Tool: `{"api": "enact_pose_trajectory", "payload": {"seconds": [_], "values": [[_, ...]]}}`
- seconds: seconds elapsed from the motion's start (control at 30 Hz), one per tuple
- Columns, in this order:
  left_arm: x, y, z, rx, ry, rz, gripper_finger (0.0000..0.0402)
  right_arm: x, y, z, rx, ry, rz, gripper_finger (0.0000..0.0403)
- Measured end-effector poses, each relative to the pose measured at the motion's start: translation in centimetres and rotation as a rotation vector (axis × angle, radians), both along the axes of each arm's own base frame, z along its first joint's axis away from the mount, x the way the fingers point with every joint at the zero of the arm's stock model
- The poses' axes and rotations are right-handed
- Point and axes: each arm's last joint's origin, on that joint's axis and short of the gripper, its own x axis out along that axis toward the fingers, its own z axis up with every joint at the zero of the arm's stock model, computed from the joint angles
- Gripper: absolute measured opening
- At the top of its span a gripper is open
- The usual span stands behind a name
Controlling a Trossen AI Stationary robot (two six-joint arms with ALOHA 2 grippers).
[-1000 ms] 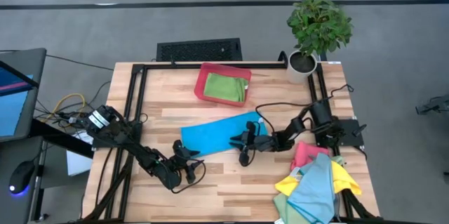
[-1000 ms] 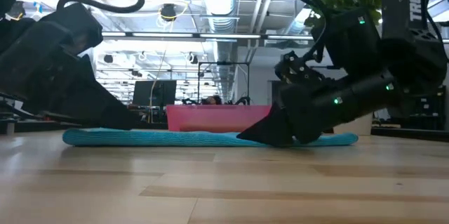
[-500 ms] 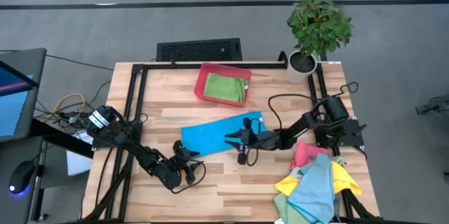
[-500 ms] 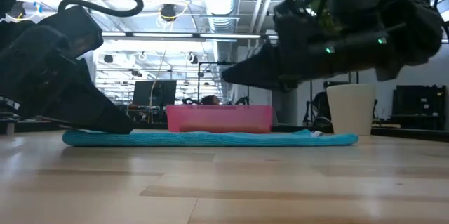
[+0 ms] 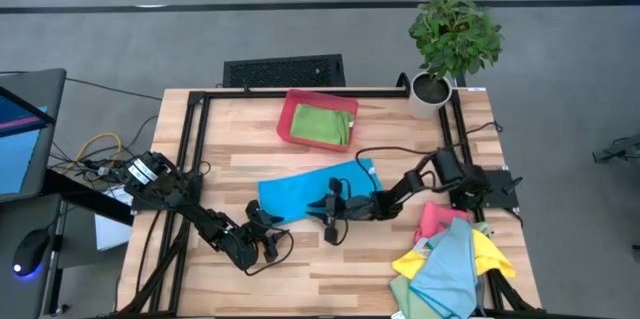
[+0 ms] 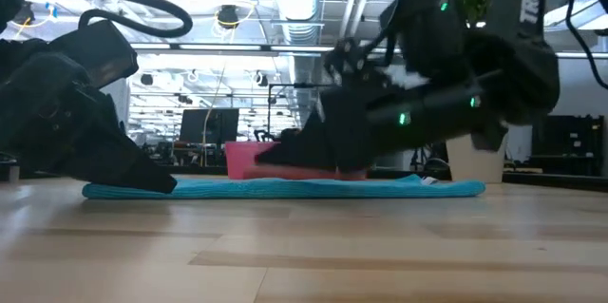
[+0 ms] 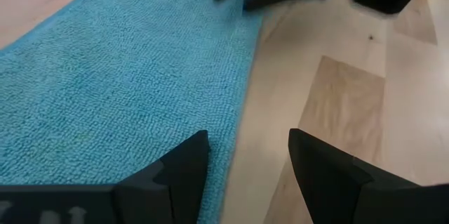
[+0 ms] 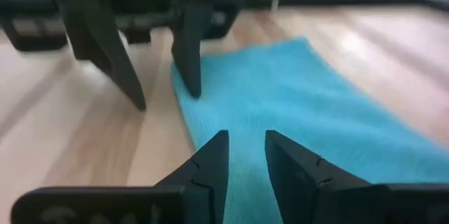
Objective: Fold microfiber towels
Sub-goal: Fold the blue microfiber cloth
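Long light-blue microfiber towel [image 5: 305, 191], nubby pile, folded into a flat strip, lies mid-table in front of the rigid red rectangular tray [image 5: 287, 122]. Left gripper [image 7: 245, 155] straddles its near edge, right gripper [image 8: 242, 155] hovers over it, both part-open and empty. Risk, as I read it: soft cloth bunches or only the top layer gets pinched, skewing the fold.

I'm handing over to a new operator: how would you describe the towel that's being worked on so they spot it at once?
On the wooden table, look in front of the red tray near the far edge. The blue towel lies flat there as a long strip, between the left gripper and the right gripper. The other towels are in the tray or heaped at the right corner.
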Motion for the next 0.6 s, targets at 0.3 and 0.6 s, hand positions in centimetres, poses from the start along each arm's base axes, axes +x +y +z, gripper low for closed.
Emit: {"api": "enact_pose_trajectory", "payload": {"seconds": [0.3,0.6], "values": [[0.0,0.0,0.0,-0.01,-0.002,0.002,0.0192,0.2,-0.2,-0.8,0.047,0.023,-0.027,0.012],[0.0,0.0,0.0,-0.012,-0.005,0.002,0.0192,0.9,0.0,3.9,-0.016,-0.108,0.0,0.012]]}}
